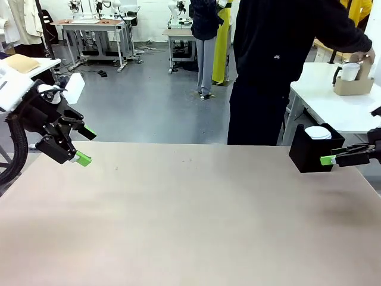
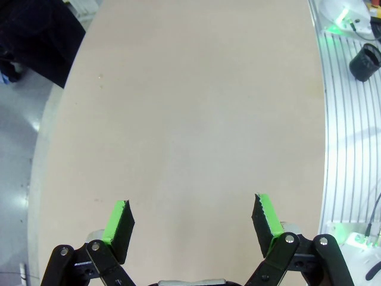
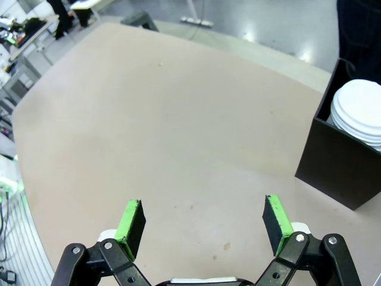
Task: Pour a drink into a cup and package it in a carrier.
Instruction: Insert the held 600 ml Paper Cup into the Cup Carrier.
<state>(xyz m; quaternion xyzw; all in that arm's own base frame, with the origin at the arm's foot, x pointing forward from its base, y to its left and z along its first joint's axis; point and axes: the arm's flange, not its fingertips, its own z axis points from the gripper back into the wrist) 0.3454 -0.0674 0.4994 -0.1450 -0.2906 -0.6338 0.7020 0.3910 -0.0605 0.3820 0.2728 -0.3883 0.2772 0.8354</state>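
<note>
The brown cardboard carrier (image 1: 355, 86) stands on a white side table at the far right, with a white cup (image 1: 350, 71) in it. A person in black reaches a hand (image 1: 364, 58) over it. The drink is out of view. My left gripper (image 1: 86, 146) hovers open over the table's left edge; in the left wrist view, the left gripper (image 2: 193, 217) has only bare tabletop between its fingers. My right gripper (image 1: 330, 159) is at the right edge, close beside a black box. In the right wrist view, the right gripper (image 3: 205, 220) is open and holds nothing.
The black box (image 1: 312, 150) at the table's right edge holds stacked white lids or cups (image 3: 360, 113). The beige table (image 1: 190, 220) spreads wide between the arms. The white side table (image 1: 333, 107) stands beyond the far right corner.
</note>
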